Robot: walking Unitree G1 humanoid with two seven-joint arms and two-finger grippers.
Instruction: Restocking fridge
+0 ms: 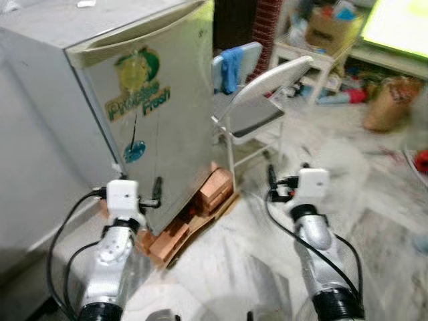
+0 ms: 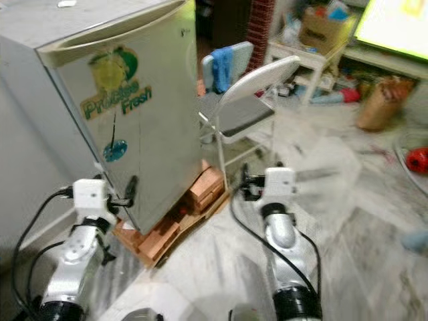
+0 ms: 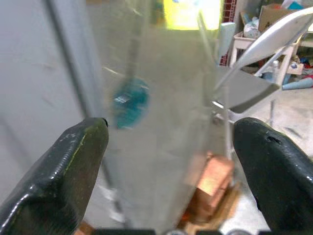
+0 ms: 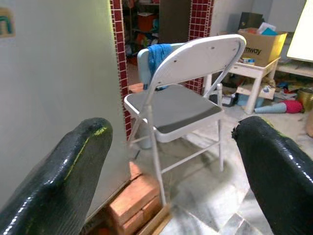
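Note:
A small grey fridge (image 1: 144,100) stands ahead on the left, its door shut, with a "Fresh" sticker (image 1: 139,99) on the front. It rests on bricks (image 1: 200,200) and a wooden board. My left gripper (image 1: 158,190) is raised close to the lower part of the door, its fingers (image 3: 63,166) spread wide open with nothing between them. My right gripper (image 1: 271,182) is held up to the right of the fridge, open and empty, facing the folding chair (image 4: 181,98).
A white folding chair (image 1: 257,107) stands just right of the fridge, with a blue cloth (image 1: 231,67) on a second chair behind it. A white side table (image 1: 311,57), cardboard box (image 1: 328,30) and scattered clutter lie at the back right. Marble floor (image 1: 374,200) spreads to the right.

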